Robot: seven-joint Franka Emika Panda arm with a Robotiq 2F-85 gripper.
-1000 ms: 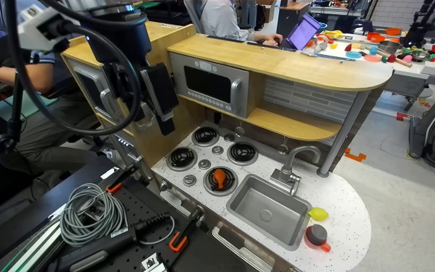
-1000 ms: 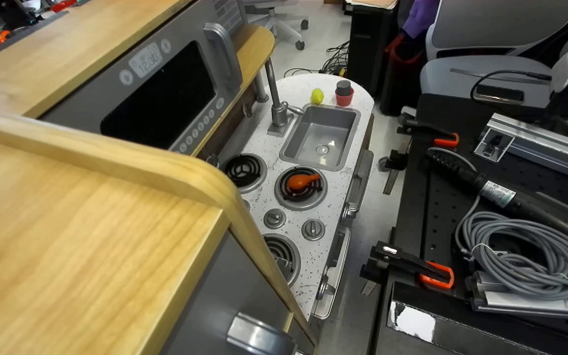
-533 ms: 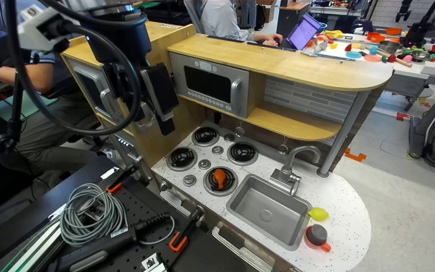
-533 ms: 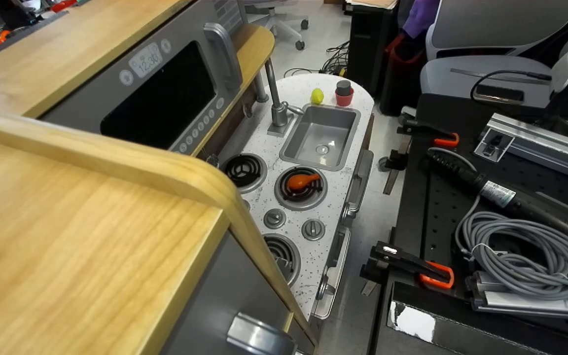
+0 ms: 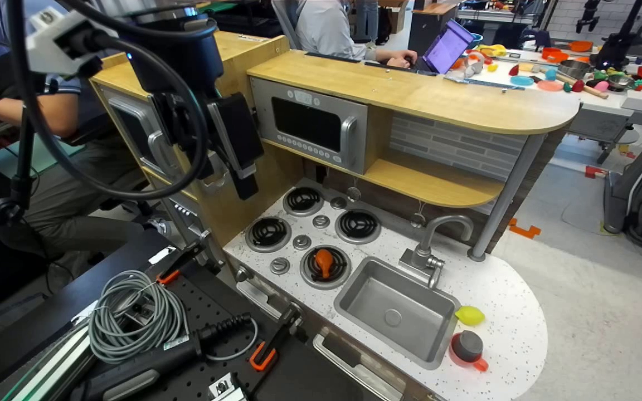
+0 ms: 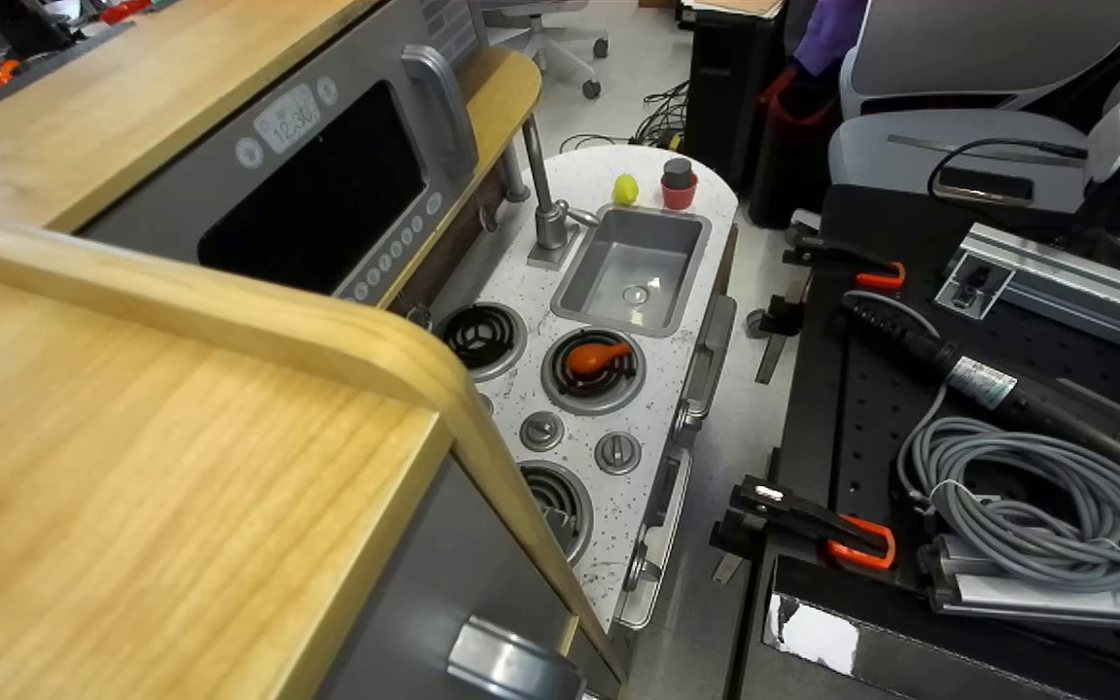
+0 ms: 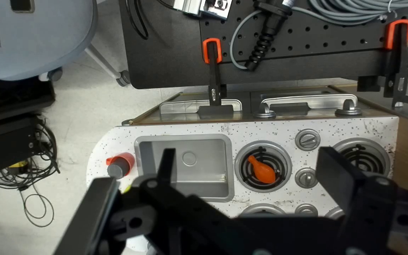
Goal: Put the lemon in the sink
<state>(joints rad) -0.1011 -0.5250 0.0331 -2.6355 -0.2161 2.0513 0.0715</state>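
In an exterior view: lemon (image 5: 470,316) is seen resting on the counter (image 5: 516,328), just beside the sink (image 5: 404,292) rim, on the side away from the burners (image 5: 357,224); contact with the rim can't be confirmed. Neither grasp nor placement is done; arm (image 5: 201,61) is held high, well apart from it. Judged as the very start: approach, pick, short lift over the rim and release are all left. Lemon is rounded and tapered to a nub, yellow-green, probably smooth plastic. Sink is formed as a shallow rounded rectangle, matte metal-look grey, overlooked by a curved grey faucet (image 5: 424,252); counter is finished in white with dark specks. In an exterior view: same spot is confirmed for the lemon, a red cup (image 6: 679,198) being set nearby with a grey cylinder (image 6: 678,173) in it. One of the black coiled burners is topped by an orange drumstick-shaped toy (image 6: 594,359); the foreground is filled by pale wood (image 6: 161,467), grain visible, edge rounded off. In the wrist view: gripper (image 7: 234,166) is shown with fingers (image 7: 342,179) spread wide and nothing grasped; at least one is seen as a flat-faced black block. Lemon is mostly hidden behind the gripper, only a yellow sliver exposed just outside the sink; the round drain (image 7: 189,158) is plainly shown in the sink floor.
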